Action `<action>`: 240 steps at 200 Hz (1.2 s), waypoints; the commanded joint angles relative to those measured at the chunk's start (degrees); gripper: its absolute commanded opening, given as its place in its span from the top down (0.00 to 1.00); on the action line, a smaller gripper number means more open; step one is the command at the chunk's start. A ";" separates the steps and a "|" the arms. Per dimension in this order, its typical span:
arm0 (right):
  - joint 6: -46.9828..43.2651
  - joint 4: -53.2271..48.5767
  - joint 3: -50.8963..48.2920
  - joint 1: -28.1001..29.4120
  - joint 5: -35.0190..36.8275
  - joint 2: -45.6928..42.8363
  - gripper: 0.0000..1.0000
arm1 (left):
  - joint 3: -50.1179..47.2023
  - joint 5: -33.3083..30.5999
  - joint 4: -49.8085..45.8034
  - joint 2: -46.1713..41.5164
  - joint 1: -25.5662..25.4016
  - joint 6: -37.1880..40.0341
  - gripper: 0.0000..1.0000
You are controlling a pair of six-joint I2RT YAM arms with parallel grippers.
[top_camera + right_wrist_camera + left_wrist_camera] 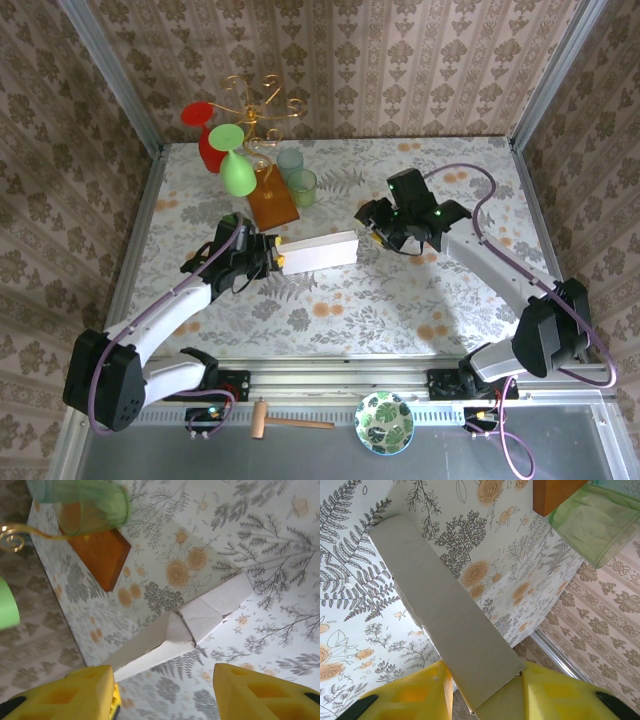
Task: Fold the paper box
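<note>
The paper box [320, 250] is pinched at the left end by the left gripper [270, 256]; its right end is probably to be closed next by the spread right gripper [372, 233].

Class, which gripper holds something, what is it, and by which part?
The left gripper pinches the paper box by its near end; the right gripper is open, holding nothing.

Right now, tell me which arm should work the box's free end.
Right. The left gripper is clamped on one end of the paper box, steadying it. The right gripper is open and faces the other end, where the end flaps show.
</note>
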 commanded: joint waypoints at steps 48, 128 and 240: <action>22.28 12.33 -7.55 0.28 -7.36 0.11 0.39 | -1.72 -1.38 -2.81 -0.17 -0.36 -4.10 0.65; 21.42 18.04 -10.70 -0.76 -8.50 2.64 0.52 | -1.90 -1.48 -2.78 -0.26 -0.27 -4.28 0.65; 16.97 17.14 -10.85 -1.73 -7.65 5.54 0.78 | -2.05 0.42 -0.30 0.71 2.41 -2.62 0.61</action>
